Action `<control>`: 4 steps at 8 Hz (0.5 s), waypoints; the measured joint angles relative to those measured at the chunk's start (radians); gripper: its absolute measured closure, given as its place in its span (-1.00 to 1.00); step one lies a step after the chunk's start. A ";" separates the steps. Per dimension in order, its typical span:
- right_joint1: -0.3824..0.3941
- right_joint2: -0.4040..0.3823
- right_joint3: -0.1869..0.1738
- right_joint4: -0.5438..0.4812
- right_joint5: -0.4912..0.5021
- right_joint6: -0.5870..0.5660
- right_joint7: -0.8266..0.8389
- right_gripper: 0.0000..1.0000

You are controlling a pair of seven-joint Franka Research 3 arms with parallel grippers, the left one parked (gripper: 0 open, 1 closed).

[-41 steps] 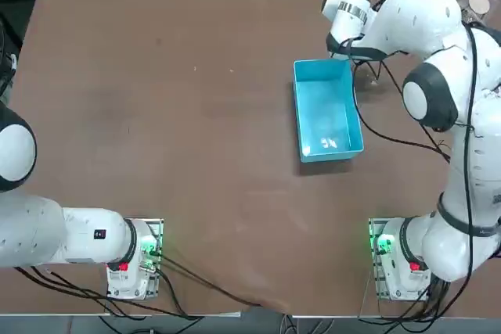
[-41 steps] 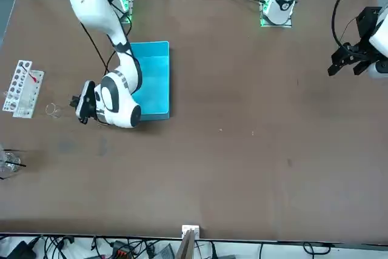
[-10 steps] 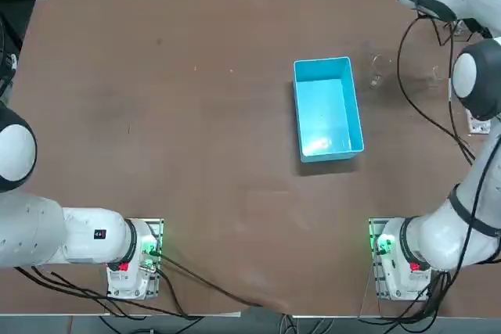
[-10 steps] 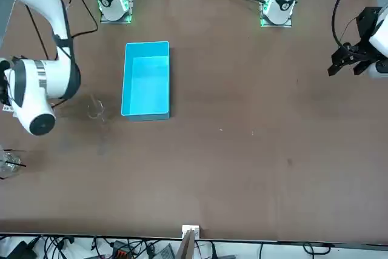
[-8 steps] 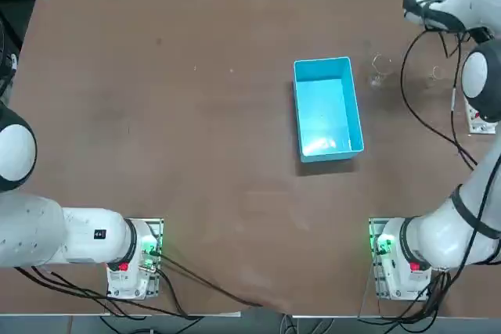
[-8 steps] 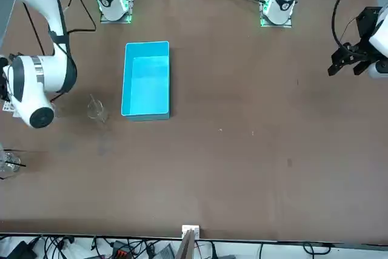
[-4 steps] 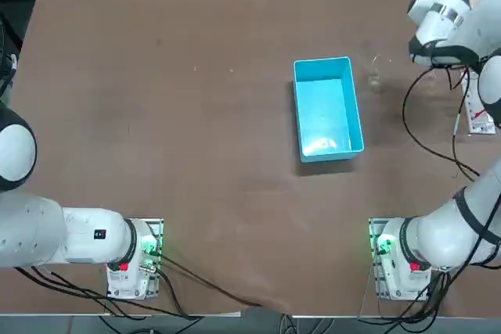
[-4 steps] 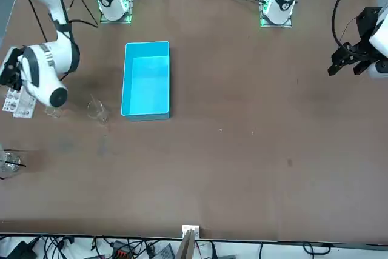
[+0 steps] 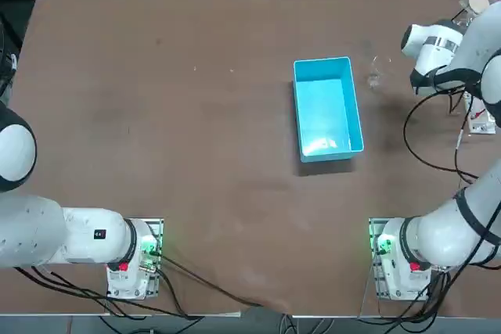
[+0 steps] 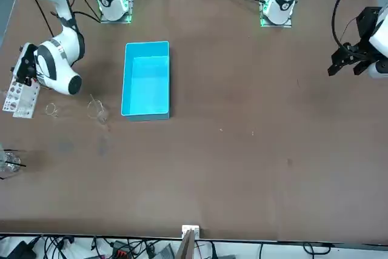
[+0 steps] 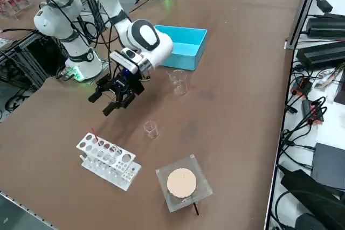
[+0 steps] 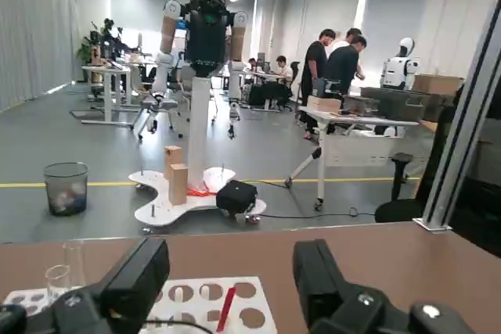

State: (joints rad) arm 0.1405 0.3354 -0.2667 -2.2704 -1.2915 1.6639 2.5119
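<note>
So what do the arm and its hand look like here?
The right arm is glossy white with rounded shells, dark grey rings at the joints and a striped band near the wrist. Black cables loop loosely along it, and its base glows green. The hand, near the rack, is black, with two blocky fingers set apart.

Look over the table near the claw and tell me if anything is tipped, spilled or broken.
Nothing stands out. The open, empty claw hovers near the tube rack, which lies flat. The small beaker and the larger beaker stand upright, and the blue bin sits flat. No spill or breakage shows.
</note>
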 joint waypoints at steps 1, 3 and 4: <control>-0.011 0.009 0.000 -0.011 -0.033 0.017 0.031 -0.91; -0.031 0.042 0.000 -0.017 -0.064 0.044 0.062 -0.89; -0.035 0.063 0.000 -0.017 -0.082 0.048 0.082 -0.86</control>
State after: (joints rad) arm 0.1057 0.3989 -0.2666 -2.2877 -1.3732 1.7121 2.5940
